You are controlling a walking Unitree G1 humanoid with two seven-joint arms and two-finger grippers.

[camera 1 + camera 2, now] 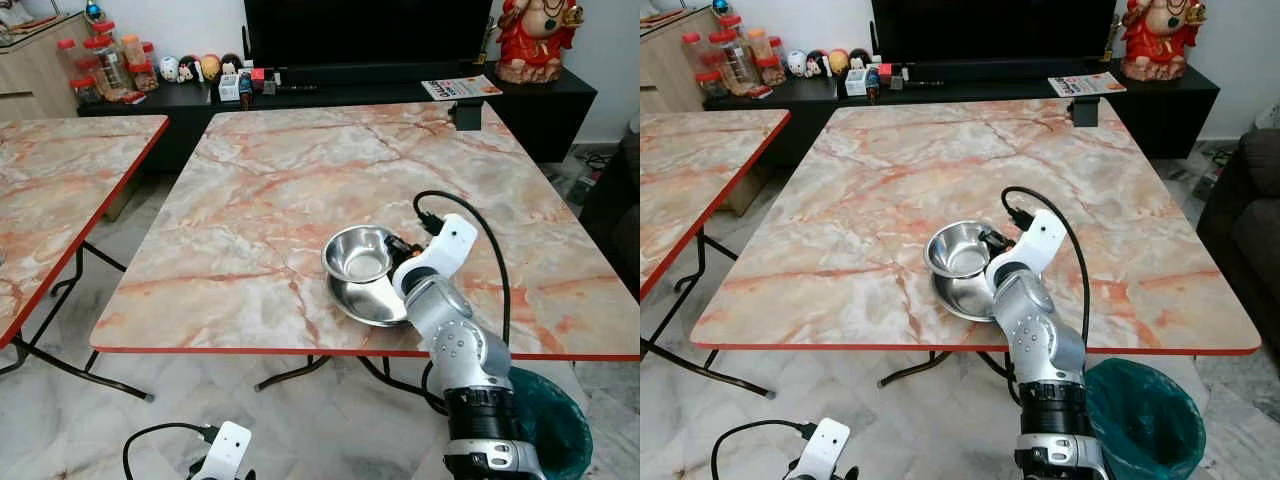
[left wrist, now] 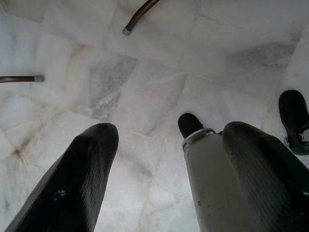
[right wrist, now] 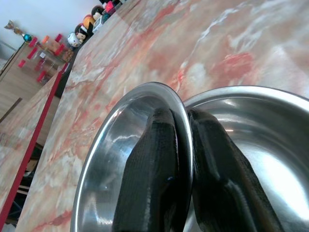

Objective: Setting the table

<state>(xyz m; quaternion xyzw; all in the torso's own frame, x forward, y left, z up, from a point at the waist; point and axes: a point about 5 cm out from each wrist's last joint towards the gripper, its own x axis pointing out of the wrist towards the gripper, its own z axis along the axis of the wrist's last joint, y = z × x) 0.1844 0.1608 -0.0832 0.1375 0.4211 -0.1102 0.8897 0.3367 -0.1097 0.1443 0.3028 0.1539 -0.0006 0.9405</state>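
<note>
- Right gripper [image 3: 181, 159] pinches the rim of the top bowl [image 1: 358, 253]; it is held mouth-up, seemingly tilted, above the lower bowl [image 1: 365, 300] near the table [image 1: 250, 200] front edge.
- Left gripper [image 2: 164, 179] hangs apart over the floor [image 2: 145, 82].

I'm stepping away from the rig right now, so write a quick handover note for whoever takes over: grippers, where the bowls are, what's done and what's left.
Right gripper: shut on the rim of the upper steel bowl, which is held tilted over the lower steel bowl near the front edge of the marble table.
Left gripper: open, idle, hanging low over the floor.
Done: lower bowl on the table.
Left: set the upper bowl down.
</note>
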